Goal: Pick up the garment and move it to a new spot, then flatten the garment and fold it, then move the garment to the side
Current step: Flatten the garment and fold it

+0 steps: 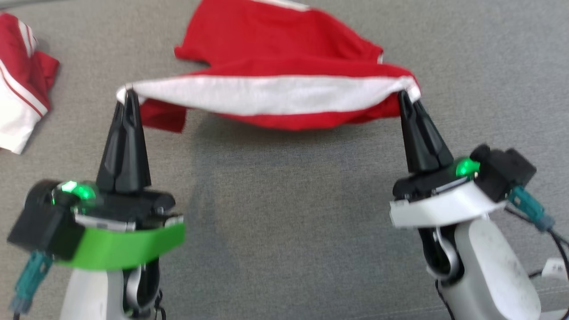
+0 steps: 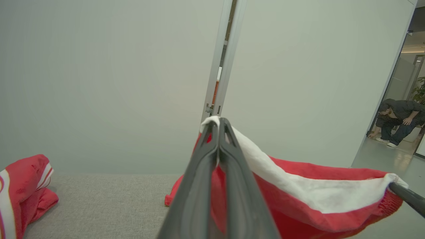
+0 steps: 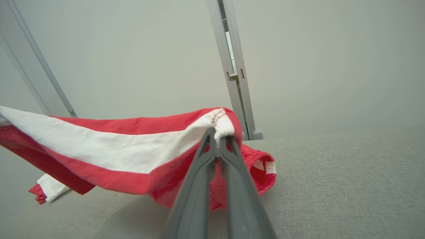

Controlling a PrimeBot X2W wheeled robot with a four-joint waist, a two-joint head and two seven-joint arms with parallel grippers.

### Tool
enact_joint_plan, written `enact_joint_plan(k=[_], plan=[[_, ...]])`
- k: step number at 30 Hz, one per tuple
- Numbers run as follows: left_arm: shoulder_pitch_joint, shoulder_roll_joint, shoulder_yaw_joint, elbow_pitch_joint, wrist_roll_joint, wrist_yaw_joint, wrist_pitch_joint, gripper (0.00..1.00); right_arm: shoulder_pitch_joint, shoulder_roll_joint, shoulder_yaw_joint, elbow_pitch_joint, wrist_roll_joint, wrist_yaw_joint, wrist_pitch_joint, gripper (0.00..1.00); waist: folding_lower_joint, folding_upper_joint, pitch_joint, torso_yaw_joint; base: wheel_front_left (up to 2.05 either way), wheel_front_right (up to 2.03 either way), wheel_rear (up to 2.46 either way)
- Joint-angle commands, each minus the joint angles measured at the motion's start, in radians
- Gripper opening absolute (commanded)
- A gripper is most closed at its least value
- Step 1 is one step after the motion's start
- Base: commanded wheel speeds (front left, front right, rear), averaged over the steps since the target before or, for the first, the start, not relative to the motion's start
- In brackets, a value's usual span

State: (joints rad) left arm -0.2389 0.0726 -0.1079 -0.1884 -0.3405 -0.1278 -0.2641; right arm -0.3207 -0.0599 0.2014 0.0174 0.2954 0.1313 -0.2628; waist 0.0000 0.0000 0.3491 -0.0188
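Observation:
The garment is red with a white band along its near edge. That edge hangs stretched above the grey surface between both grippers, and the far part rests on the surface. My left gripper is shut on the band's left corner, and my right gripper is shut on its right corner. In the left wrist view the closed fingers pinch the white corner of the garment, and the right gripper's tip holds the other end. In the right wrist view the gripper clamps the stitched corner of the garment.
A second red and white garment lies bunched at the left edge of the grey fabric surface. Pale wall panels with a door gap stand behind the surface. A person crouches far off at the right.

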Motion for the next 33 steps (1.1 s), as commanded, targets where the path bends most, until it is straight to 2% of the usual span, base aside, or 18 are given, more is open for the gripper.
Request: enact_joint_plan(k=[1,9,13,16,19,25,33], plan=[[0.058,-0.005,0.0,-0.028,0.01,-0.003,0.0,0.0,0.056,0.0,0.002,-0.023,0.005,-0.001,-0.003,0.0,0.0,0.0,-0.108,-0.011,0.0,0.0,0.0],[0.297,-0.012,-0.025,-0.178,0.039,0.012,0.0,0.0,0.276,-0.039,0.022,-0.155,0.024,-0.001,-0.003,0.0,0.0,0.0,-0.214,-0.045,0.0,0.0,0.0],[0.378,-0.004,-0.045,-0.231,0.052,0.022,0.016,0.0,0.375,-0.063,0.008,-0.21,0.02,-0.001,0.003,0.0,0.0,0.0,-0.235,-0.054,0.0,0.0,0.0],[0.411,0.001,-0.054,-0.233,0.037,0.022,0.047,0.0,0.426,-0.057,0.005,-0.217,0.04,-0.001,0.017,0.0,0.0,0.0,-0.238,-0.057,0.0,0.0,0.0],[0.407,0.013,-0.055,-0.179,0.021,0.019,0.074,0.0,0.441,-0.052,0.019,-0.17,0.053,-0.001,0.023,0.0,0.0,0.0,-0.228,-0.06,0.0,0.0,0.0],[0.282,0.049,-0.071,0.003,-0.006,0.006,0.071,0.0,0.378,-0.019,0.023,-0.007,0.067,-0.001,0.012,0.0,0.0,0.0,-0.181,-0.056,0.0,0.0,0.0],[-0.023,0.084,-0.134,0.265,-0.006,0.0,0.07,0.0,0.227,0.006,-0.014,0.16,0.083,-0.001,-0.002,0.0,0.0,0.0,-0.07,-0.063,0.0,0.0,0.0]])
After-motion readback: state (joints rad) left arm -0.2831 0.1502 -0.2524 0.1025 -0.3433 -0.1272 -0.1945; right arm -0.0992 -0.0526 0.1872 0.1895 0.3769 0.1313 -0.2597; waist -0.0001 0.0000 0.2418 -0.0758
